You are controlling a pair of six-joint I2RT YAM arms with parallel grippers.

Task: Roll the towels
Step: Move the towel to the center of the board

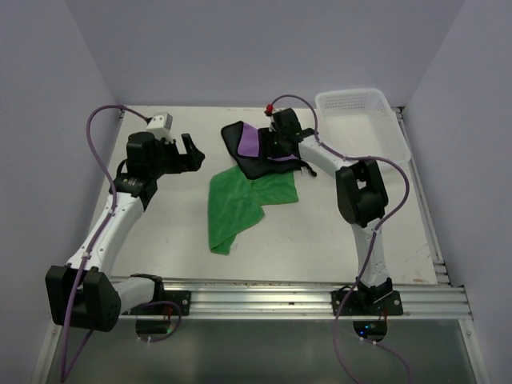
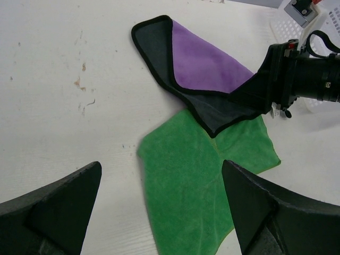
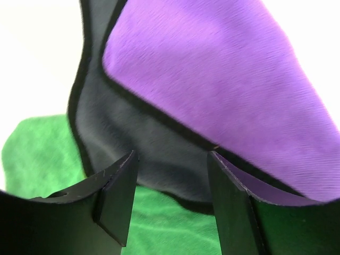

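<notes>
The purple towel (image 1: pixel 250 142) lies at the back middle of the table, folded over so its black back and edging show. Its near corner overlaps the bright green towel (image 1: pixel 236 204), which lies crumpled towards the front. My right gripper (image 1: pixel 274 148) is open, low at the purple towel's right side. In the right wrist view (image 3: pixel 171 159) its jaws straddle the towel's black edge (image 3: pixel 159 159), with the green towel (image 3: pixel 48 154) beneath. My left gripper (image 1: pixel 189 152) is open and empty, raised left of the towels. The left wrist view (image 2: pixel 161 166) shows the green towel (image 2: pixel 196 180) and the purple towel (image 2: pixel 204 64).
A white lattice basket (image 1: pixel 360 112) stands at the back right, close behind the right arm; its corner shows in the left wrist view (image 2: pixel 329 24). Purple cables loop from both arms. Metal rails run along the near edge (image 1: pixel 264 296) and the right edge.
</notes>
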